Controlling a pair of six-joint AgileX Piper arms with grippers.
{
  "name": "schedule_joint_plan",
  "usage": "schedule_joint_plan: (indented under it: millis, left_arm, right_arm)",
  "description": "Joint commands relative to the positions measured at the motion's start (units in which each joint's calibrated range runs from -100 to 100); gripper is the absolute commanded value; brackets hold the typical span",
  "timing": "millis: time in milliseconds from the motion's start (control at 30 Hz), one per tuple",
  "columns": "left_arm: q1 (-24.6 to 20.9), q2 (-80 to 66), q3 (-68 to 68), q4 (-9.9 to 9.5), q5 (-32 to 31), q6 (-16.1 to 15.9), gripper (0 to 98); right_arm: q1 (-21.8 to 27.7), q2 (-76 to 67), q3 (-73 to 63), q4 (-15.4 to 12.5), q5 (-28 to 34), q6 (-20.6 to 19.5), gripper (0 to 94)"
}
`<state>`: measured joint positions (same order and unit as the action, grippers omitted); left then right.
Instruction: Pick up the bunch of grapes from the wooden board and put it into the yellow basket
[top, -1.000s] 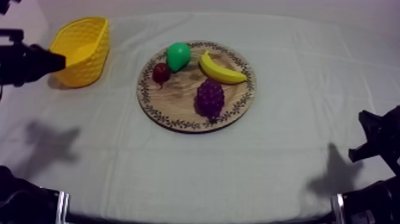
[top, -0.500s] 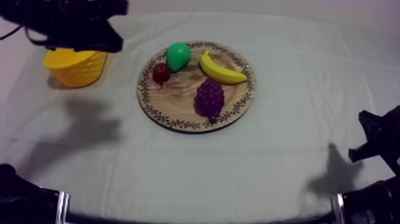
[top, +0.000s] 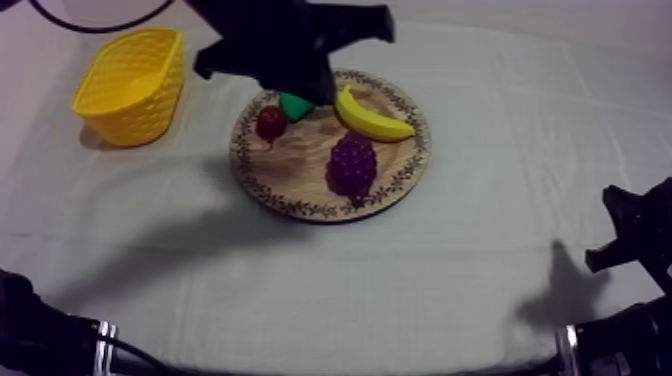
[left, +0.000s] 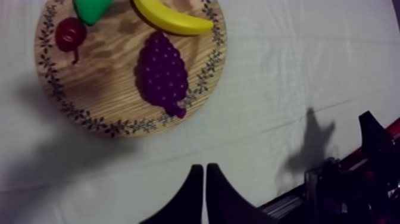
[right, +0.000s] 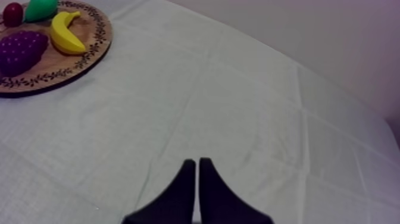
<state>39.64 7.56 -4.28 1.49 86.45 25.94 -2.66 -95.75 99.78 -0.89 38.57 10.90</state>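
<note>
1. Top view: my left arm (top: 290, 45) stretches in from the upper left of the frame and hangs over the upper-left rim of the round wooden board (top: 300, 180), hiding most of the pear (top: 296, 105). The bunch of grapes (top: 353, 165) lies on the board, right of its centre. The banana (top: 372, 115) lies just above it in the frame. The small red fruit (top: 270, 122) is at the board's left side, beside the pear. The yellow basket (top: 140, 115) stands at the upper left on the table (top: 480, 270), well apart from the board. My right arm (top: 632, 240) sits low at the right edge.
2. Left wrist view: my left jaws are closed on nothing, lying together as a narrow wedge over bare cloth just off the board's rim. The grapes lie on the board beyond the tips and apart from them, between the banana and the rim nearest the jaws.
3. Right wrist view: my right jaws are likewise closed and empty, a narrow wedge over bare cloth. They are well apart from the board, where the grapes lie beside the banana.
</note>
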Motion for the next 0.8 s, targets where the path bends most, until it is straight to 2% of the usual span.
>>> schedule_joint_plan:
  millis: [0,167,567,767]
  left_arm:
    - [0.2,3.6,-3.2,-0.06,0.7,0.2,4.8]
    - [0.7,6.6,-5.8,-0.17,1.3,0.5,20.4]
    - [-0.5,10.9,-8.9,-0.07,3.5,1.3,65.4]
    - [-1.0,15.0,-11.2,-0.17,4.4,0.8,78.0]
  right_arm:
    - [0.0,0.0,0.0,0.0,0.0,0.0,0.3]
    - [0.0,0.0,0.0,0.0,0.0,0.0,0.3]
    - [0.0,0.0,0.0,0.0,0.0,0.0,0.3]
    - [0.0,0.0,0.0,0.0,0.0,0.0,0.3]
